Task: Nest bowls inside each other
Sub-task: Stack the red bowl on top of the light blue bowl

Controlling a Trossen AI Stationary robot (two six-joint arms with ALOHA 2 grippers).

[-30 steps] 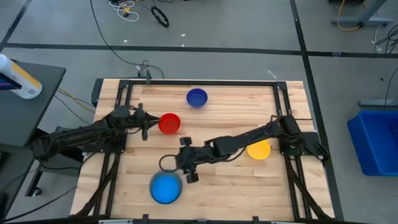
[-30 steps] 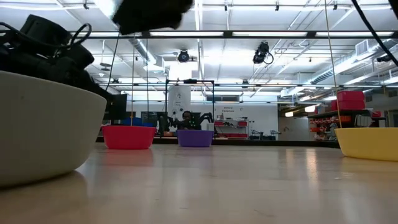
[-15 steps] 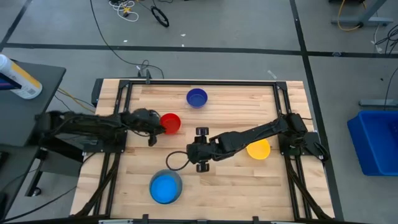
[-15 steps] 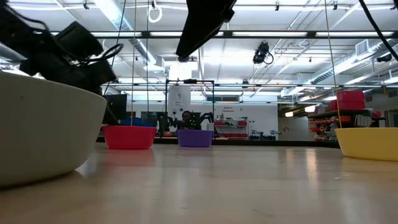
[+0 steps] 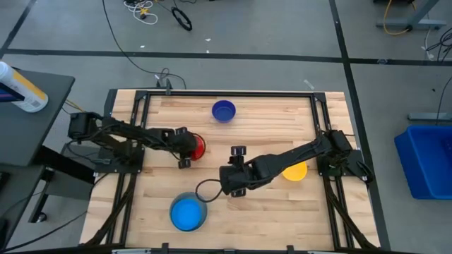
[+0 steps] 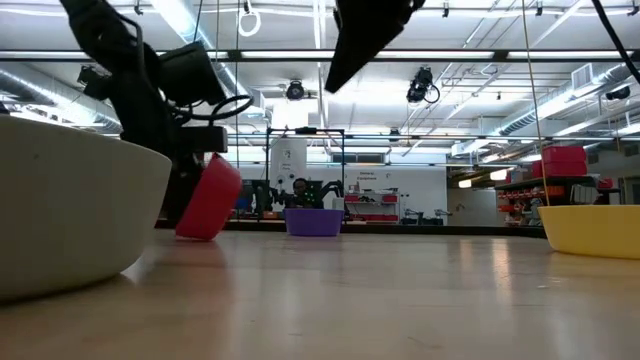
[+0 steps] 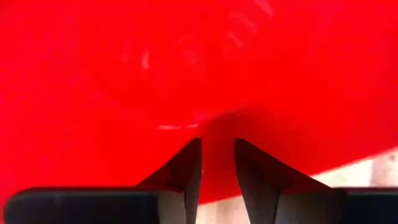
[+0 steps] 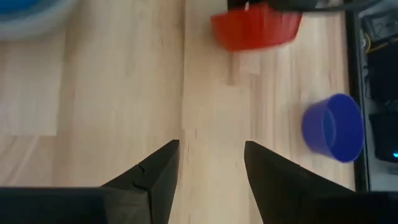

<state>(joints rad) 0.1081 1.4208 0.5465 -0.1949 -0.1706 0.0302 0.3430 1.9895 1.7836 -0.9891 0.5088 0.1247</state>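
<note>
The red bowl [image 5: 200,147] stands tipped left of the table's middle, its opening turned toward the left arm. It rests on the edge of its base [image 6: 196,236]. My left gripper [image 7: 217,142] reaches into it, its fingers a narrow gap apart. My right gripper [image 8: 211,146] hangs open over bare wood near the middle [image 5: 226,180], touching nothing. The light blue bowl [image 5: 187,214] sits inside the grey bowl [image 6: 70,210] at the near edge. The dark blue bowl [image 5: 223,111] stands at the far side. The yellow bowl [image 5: 296,171] lies half under the right arm. My left gripper comes slanting down from the table's left, and both fingertips [image 7: 191,163] lie against the red bowl's inner wall [image 7: 217,127], just past the rim nearest the left arm. The bowl is tipped up toward the gripper. Whether the fingers pinch any of it, I cannot tell.
Black frame rails [image 5: 141,106] run along the table's left, right and far sides. A loop of black cable [image 5: 205,188] hangs by the right gripper above the grey bowl. Bare wood lies between the red, dark blue and yellow bowls.
My left gripper has swept toward the table's right and tipped downward into the red bowl. The bowl, flat on its base before, now stands tipped toward the left arm. My right gripper has drawn away from the grey bowl toward the table's right.
</note>
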